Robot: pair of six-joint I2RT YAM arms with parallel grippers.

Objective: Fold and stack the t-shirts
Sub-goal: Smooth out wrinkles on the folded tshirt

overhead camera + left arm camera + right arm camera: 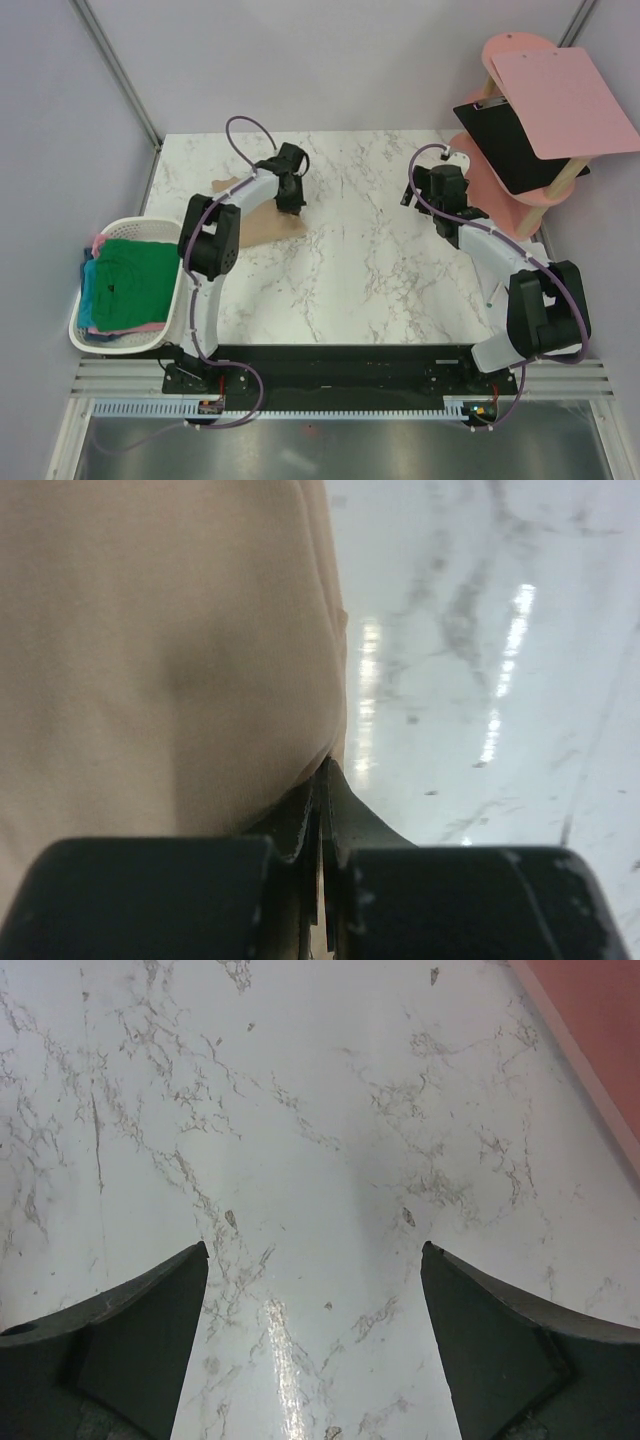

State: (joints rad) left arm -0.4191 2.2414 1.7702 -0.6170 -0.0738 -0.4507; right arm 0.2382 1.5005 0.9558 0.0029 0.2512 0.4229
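left tool: jaws pressed together on the cloth's edge | tan t-shirt: smooth folds, filling the left side | table: white marble, glare streaks, on the right

The 2 arms rise from bases at 7 and 5 o'clock in the top view. The left arm bends toward 11 o'clock, and the left gripper has its jaws pressed together, pinching an edge of the tan t-shirt. The right arm arcs toward 1 o'clock. The right gripper points slantwise, jaws spread wide, holding nothing.
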